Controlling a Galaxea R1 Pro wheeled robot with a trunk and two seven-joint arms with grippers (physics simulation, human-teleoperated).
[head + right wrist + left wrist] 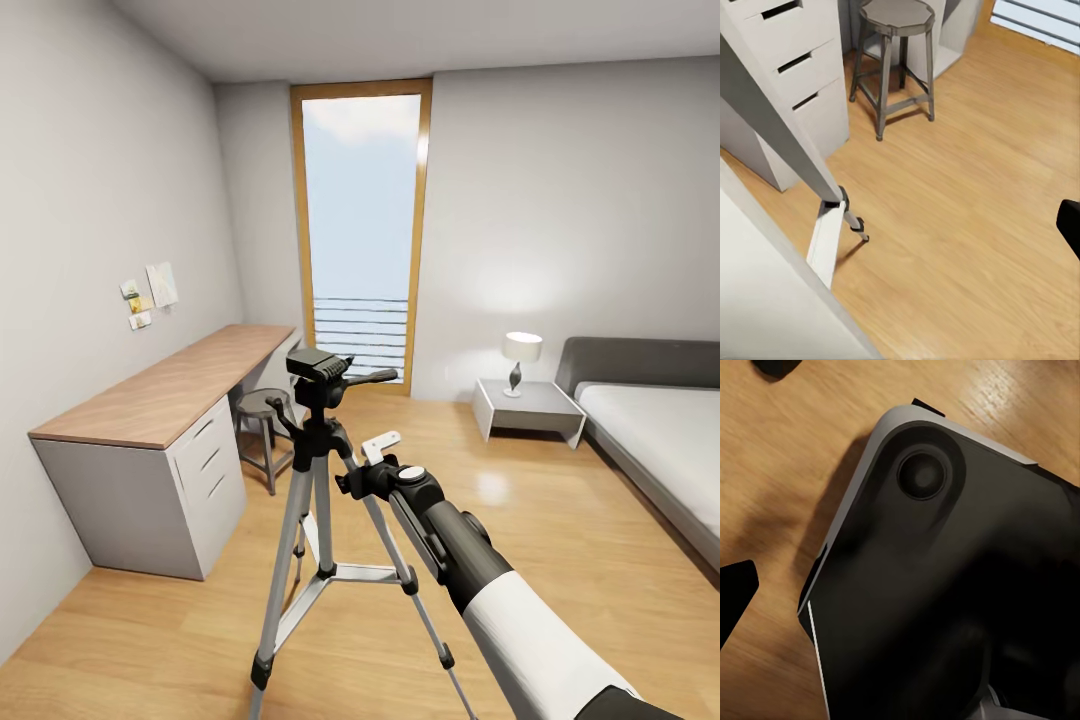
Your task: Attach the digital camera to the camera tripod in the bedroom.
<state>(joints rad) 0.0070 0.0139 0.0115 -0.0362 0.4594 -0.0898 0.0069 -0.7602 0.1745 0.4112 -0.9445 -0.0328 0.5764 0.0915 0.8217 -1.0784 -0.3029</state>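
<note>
The camera tripod [322, 500] stands mid-room on the wood floor on its silver legs, its pan handle [375, 377] pointing right. A black mounting plate sits on top of the tripod's head, with no camera on it; I cannot make out a red dot. My right gripper [366, 464] hangs open and empty just right of the tripod, below the head. In the right wrist view a tripod leg [784, 131] passes close by and one black fingertip [1069, 225] shows. The left wrist view looks down on the robot's base [945, 585]; a fingertip [735, 600] shows, nothing held.
A long wood-topped desk [170, 385] with drawers [795, 67] runs along the left wall, a round metal stool [262, 405] beside it. The tall window [362, 230] is straight ahead. A nightstand [530, 405] with a lamp [520, 355] and the grey bed [660, 420] stand at the right.
</note>
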